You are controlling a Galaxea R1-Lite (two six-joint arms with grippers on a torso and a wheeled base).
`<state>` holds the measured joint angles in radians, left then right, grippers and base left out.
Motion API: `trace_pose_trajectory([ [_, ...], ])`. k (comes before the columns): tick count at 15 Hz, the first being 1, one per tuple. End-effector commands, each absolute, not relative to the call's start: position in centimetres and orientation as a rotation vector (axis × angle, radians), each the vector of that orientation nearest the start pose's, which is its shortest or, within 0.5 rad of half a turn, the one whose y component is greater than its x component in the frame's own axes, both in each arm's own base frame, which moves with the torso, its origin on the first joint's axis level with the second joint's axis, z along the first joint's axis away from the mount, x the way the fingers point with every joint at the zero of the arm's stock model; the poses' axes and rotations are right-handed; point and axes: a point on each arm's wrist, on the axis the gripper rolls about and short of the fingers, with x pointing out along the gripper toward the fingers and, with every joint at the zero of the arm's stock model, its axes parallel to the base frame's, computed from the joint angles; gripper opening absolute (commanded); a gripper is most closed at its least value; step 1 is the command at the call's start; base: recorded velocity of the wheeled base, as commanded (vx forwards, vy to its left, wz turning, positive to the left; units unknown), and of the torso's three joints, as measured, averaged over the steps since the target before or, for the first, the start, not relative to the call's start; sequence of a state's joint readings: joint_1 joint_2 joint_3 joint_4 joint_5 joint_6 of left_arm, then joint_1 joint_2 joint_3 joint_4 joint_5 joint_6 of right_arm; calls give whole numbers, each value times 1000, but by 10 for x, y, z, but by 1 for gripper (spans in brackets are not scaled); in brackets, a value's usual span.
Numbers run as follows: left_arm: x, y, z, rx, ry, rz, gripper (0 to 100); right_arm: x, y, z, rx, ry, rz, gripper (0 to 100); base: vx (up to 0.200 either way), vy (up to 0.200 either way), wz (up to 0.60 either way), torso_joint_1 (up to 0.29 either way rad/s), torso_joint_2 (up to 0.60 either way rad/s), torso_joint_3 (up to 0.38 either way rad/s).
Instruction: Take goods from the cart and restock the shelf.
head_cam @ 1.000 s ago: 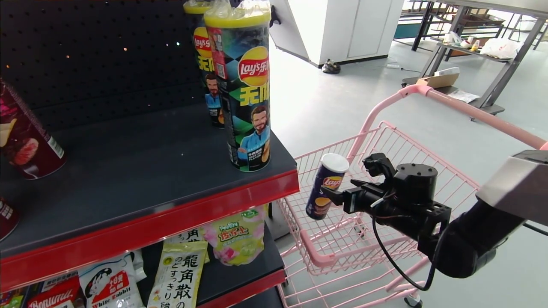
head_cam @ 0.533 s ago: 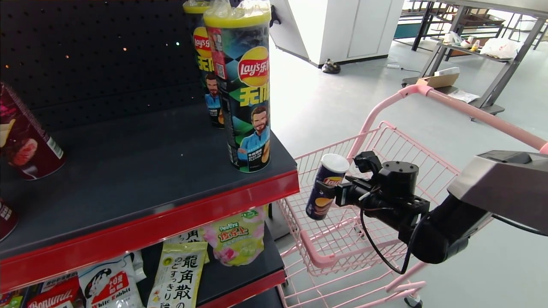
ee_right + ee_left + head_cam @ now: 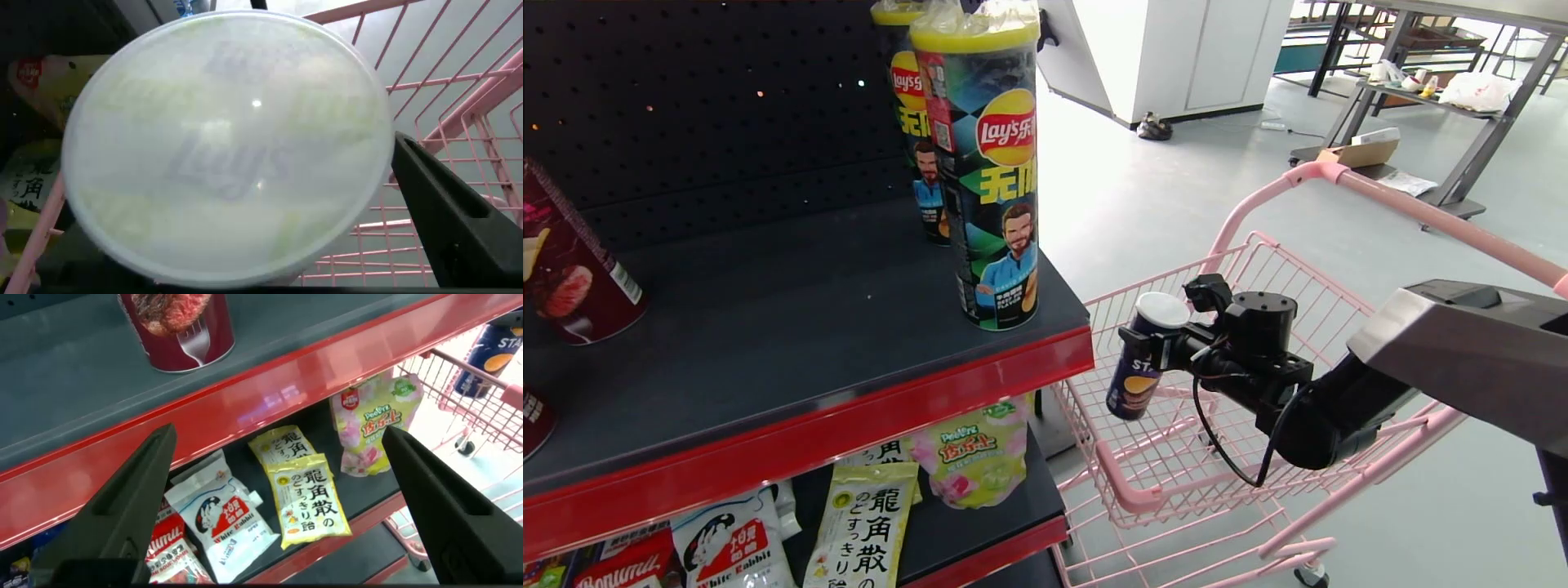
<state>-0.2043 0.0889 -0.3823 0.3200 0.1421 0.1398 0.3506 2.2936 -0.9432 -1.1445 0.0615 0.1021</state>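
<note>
Step in hand, as I read it: the pick from the cart.

- Right gripper (image 3: 1164,314) sits around the upper part of the small blue chip can (image 3: 1131,384), just under its white lid (image 3: 229,139). It hasn't clamped; it only straddles the can.
- The can is inside the pink cart (image 3: 1262,245), at the corner nearest the shelf (image 3: 792,310). It's tilted, top leaning away from the shelf. I can't tell if its base rests on the wire.
- Left gripper (image 3: 278,437) is wide open and empty, in front of the shelf's red front edge and above the snack bags (image 3: 306,506) on the lower level.

How I'd run it:
- Clamp on the can body below the lid rim, not on the lid, which would likely pop or slip.
- The hold is high on a tilted cylinder, so expect it to pivot. Confirm the grip before lifting.
- Lift straight up past the cart rim before any sideways move. The shelf deck sits above the can's present height.
- Target the bare deck between the tall chip cans (image 3: 996,204) and the dark red can (image 3: 572,278).
- Keep well off the tall cans. They stand close to the shelf's end and look easy to topple.
- Level the can, seat the base flat, then release.
</note>
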Motion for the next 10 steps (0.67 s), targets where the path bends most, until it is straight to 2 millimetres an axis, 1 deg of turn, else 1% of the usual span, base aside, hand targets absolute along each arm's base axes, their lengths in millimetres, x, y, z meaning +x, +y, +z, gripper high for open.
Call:
trace_pose_trajectory([
  [1, -49, 13, 147, 145, 24, -63, 100, 387, 144, 47, 68, 235, 403, 100, 0, 0, 0, 0, 0, 0],
  [3, -49, 14, 147, 146, 25, -59, 100, 388, 145, 44, 68, 243, 402, 100, 0, 0, 0, 0, 0, 0],
  [4, -49, 14, 147, 145, 25, -57, 100, 391, 146, 46, 70, 230, 401, 0, 0, 0, 0, 0, 0, 0],
  [8, -49, 14, 147, 146, 23, -57, 100, 389, 145, 51, 67, 221, 392, 0, 0, 0, 0, 0, 0, 0],
  [10, -49, 14, 147, 146, 23, -60, 100, 377, 141, 71, 56, 197, 384, 0, 0, 0, 0, 0, 0, 0],
])
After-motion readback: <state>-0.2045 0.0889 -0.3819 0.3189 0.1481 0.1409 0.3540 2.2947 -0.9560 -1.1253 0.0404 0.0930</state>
